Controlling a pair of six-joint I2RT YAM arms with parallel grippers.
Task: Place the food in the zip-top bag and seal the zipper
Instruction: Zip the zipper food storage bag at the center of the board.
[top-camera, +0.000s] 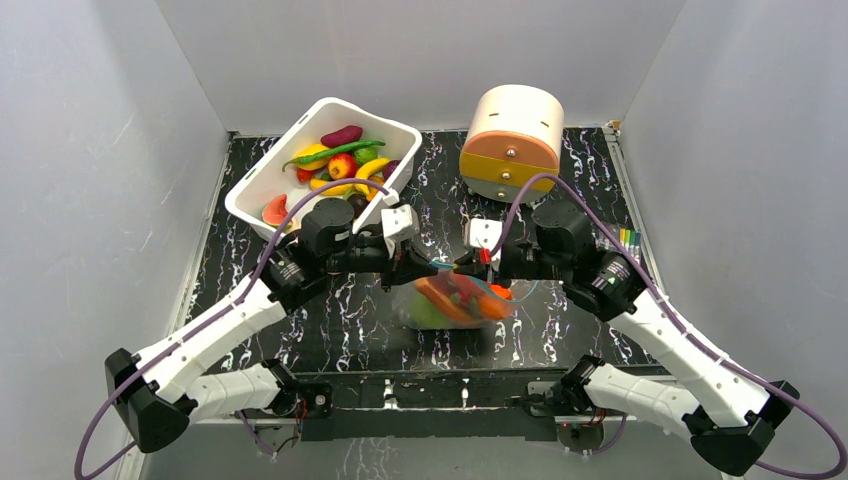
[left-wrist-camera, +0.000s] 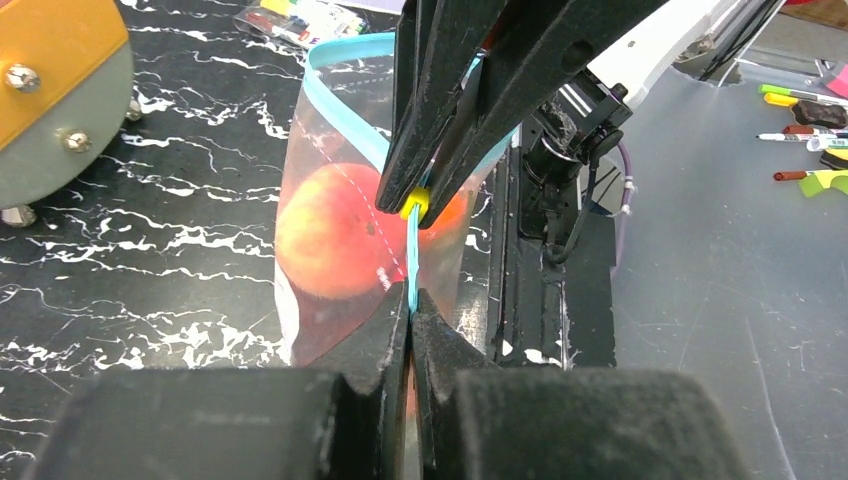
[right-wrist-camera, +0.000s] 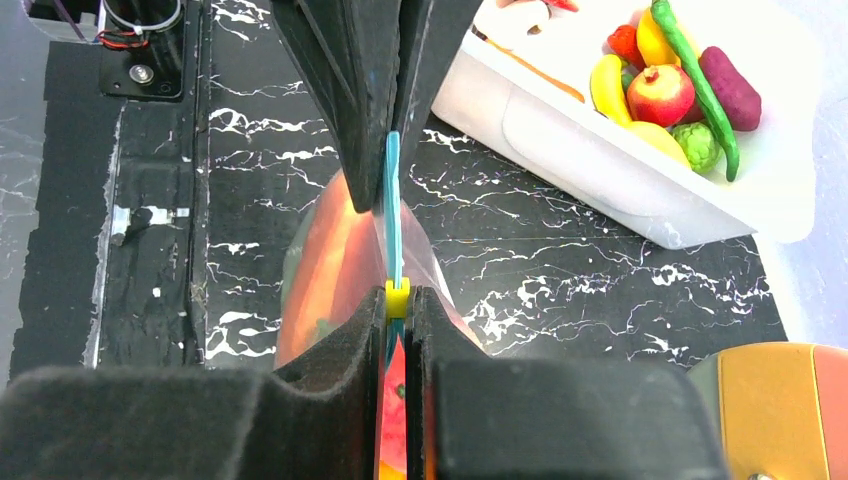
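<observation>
The worktop (top-camera: 300, 320) carries a white bin (top-camera: 262, 185) at its back left corner, with loose pieces in it. The bag (top-camera: 455, 305) sits mid-worktop, toward the near edge, hanging between the two arms. Its food is inside: a peach (left-wrist-camera: 330, 230) presses against the clear wall, with orange and green pieces beside it. The left gripper (left-wrist-camera: 412, 310) is clenched flat on the zipper (right-wrist-camera: 392, 200), and the right gripper (right-wrist-camera: 397, 300) is clamped on the yellow slider (left-wrist-camera: 413, 205) just beside it. The two sets of fingertips face each other almost nose to nose. The zipper's long axis runs left to right, roughly parallel to the near edge, straight from one pair of jaws into the other. Between them the strip shows as one thin closed line. Past the right gripper, toward the right edge, it splits into an open loop, so I judge the unsealed stretch lies wholly on that side. The right arm is the one on the slider, and its draw should go along the strip toward the right edge while the left arm anchors the sealed end.
</observation>
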